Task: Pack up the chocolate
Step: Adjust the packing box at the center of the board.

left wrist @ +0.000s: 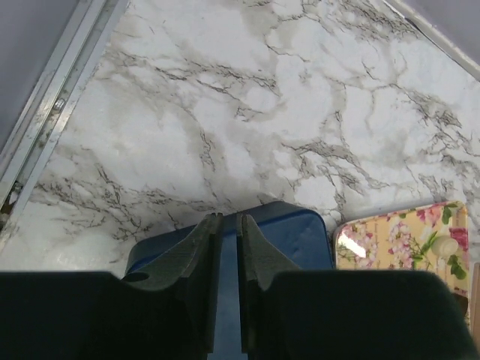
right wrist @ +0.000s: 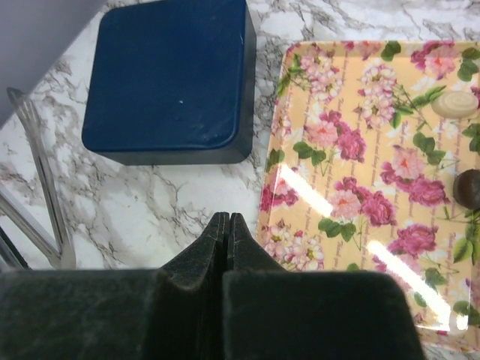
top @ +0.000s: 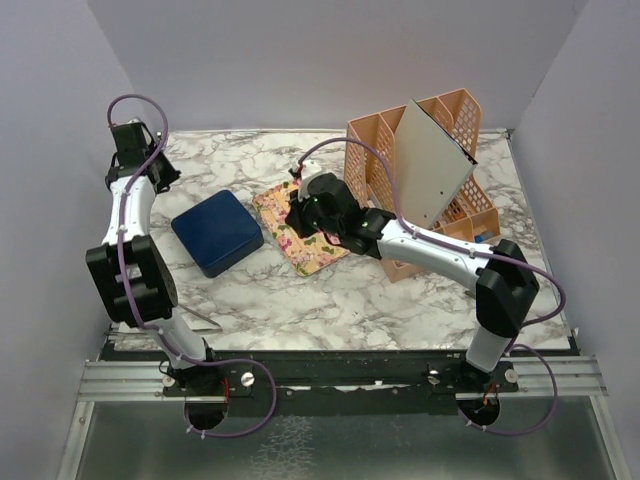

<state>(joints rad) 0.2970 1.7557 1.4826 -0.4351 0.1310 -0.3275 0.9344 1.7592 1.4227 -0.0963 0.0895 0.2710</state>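
Observation:
The chocolate shows as a cream piece (right wrist: 454,103) and a dark brown piece (right wrist: 469,187) on the floral tray (right wrist: 360,150), at its right side. The left wrist view also catches a cream piece (left wrist: 448,245) on the tray (left wrist: 397,240). The dark blue box (top: 217,232) lies closed, left of the tray (top: 315,255). My right gripper (right wrist: 228,217) is shut and empty, hanging over the tray. My left gripper (left wrist: 229,217) sits back left (top: 158,172), jaws a narrow gap apart, empty, with the box (left wrist: 300,232) showing behind them.
An orange mesh organiser (top: 455,125) with a grey board (top: 430,170) leaning in it stands at the back right. A thin metal utensil (right wrist: 37,172) lies on the marble in front of the box (right wrist: 169,79). A metal rail (left wrist: 52,112) edges the table.

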